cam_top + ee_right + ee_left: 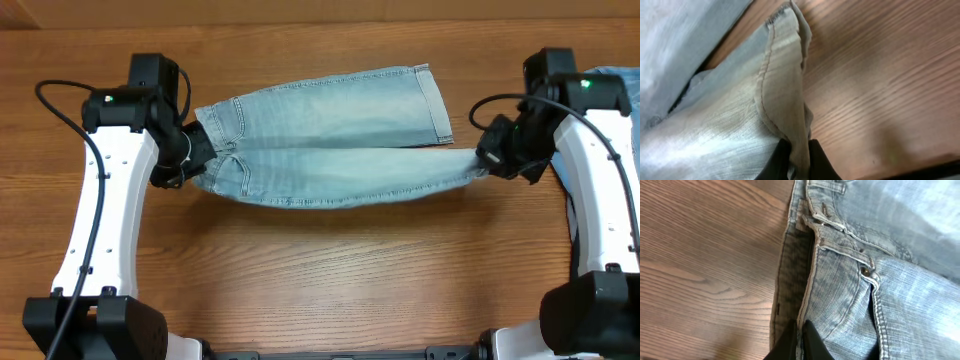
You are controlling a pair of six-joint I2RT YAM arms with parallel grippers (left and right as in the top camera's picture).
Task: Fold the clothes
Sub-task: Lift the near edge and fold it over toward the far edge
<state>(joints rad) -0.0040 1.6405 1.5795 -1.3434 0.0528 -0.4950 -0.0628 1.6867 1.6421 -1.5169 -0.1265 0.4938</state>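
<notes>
Both grippers are pinching the shorts [330, 140], one at each end. At the waistband, the left gripper [188, 158] is clamping its jaws nearly together on the denim edge; in the left wrist view its dark fingertips [810, 340] are squeezing a fold of fabric just below the pocket rivet. On the other side, the right gripper [492, 158] is gripping the hem of the near leg, and its fingertips [782, 160] are closing tight on the stitched cuff. Between the two arms the shorts are held stretched above the wooden table [330, 270], the near leg pulled taut while the far leg is resting flat behind it. Another piece of blue cloth [610, 85] is showing at the right edge, behind the right arm.
</notes>
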